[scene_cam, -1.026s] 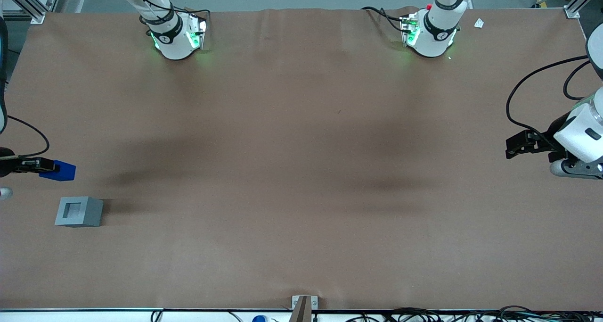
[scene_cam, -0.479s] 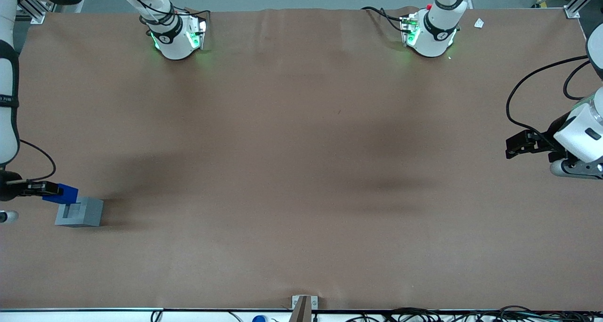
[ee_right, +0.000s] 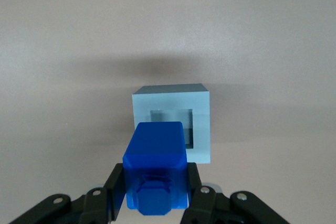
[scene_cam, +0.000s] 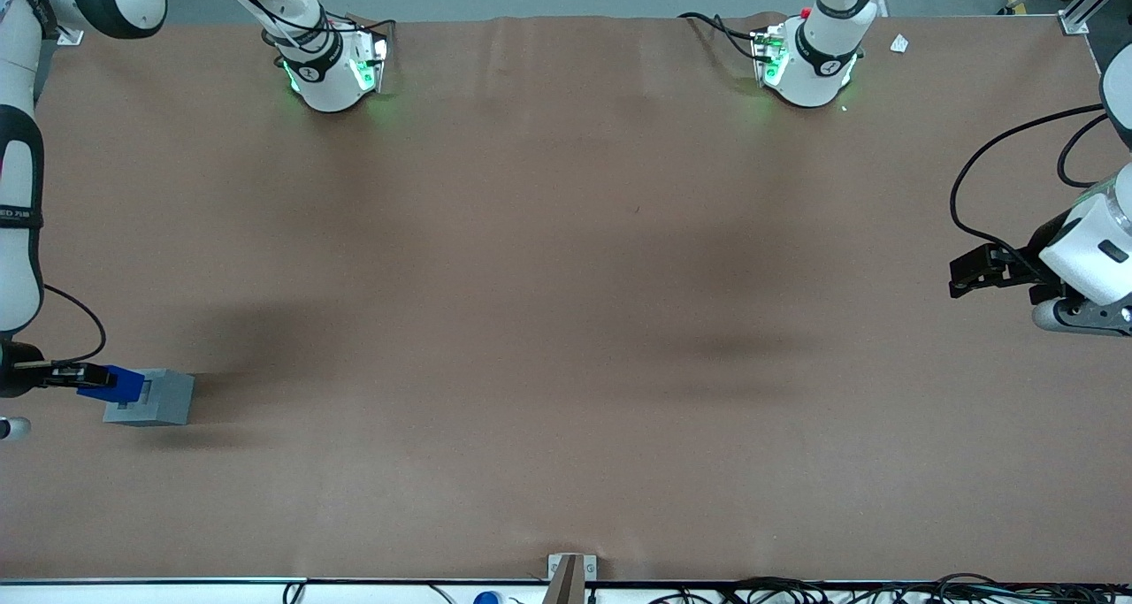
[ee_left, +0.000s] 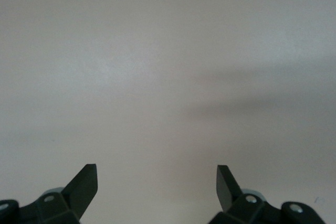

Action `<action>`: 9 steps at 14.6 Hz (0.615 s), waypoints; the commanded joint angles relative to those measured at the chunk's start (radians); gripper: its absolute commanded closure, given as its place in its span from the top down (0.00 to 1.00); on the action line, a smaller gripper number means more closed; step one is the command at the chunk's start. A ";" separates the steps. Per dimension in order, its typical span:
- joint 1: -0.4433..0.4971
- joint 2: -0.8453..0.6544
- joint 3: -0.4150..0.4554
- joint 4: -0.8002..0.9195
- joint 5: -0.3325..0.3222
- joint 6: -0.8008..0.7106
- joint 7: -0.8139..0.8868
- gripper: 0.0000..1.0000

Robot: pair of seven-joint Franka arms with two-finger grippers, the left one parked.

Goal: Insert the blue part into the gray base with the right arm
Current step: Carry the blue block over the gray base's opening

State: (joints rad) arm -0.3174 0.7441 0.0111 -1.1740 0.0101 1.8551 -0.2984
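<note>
The blue part (scene_cam: 113, 383) (ee_right: 155, 165) is held above the table with my right arm's gripper (scene_cam: 99, 378) (ee_right: 155, 190) shut on it, one black finger on each side of it. The gray base (scene_cam: 157, 399) (ee_right: 171, 125) stands on the table at the working arm's end, its square recess (ee_right: 172, 127) facing up. The blue part hangs over the edge of the base and covers part of the recess. I cannot tell whether it touches the base.
The brown table cover (scene_cam: 566, 321) spreads wide toward the parked arm's end. Two arm pedestals (scene_cam: 332, 69) (scene_cam: 809, 64) stand at the table's edge farthest from the front camera. A small bracket (scene_cam: 570, 569) and cables lie at the nearest edge.
My gripper has carried the blue part nearer the front camera, from apart from the gray base to over its edge, partly covering the recess. The base has not moved.
</note>
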 commanded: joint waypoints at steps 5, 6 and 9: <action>-0.008 0.047 0.007 0.054 -0.001 -0.011 0.036 0.00; -0.008 0.054 0.009 0.059 -0.001 -0.011 0.036 0.00; -0.008 0.061 0.007 0.062 -0.001 -0.011 0.036 0.00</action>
State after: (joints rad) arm -0.3174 0.7852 0.0109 -1.1452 0.0102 1.8549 -0.2787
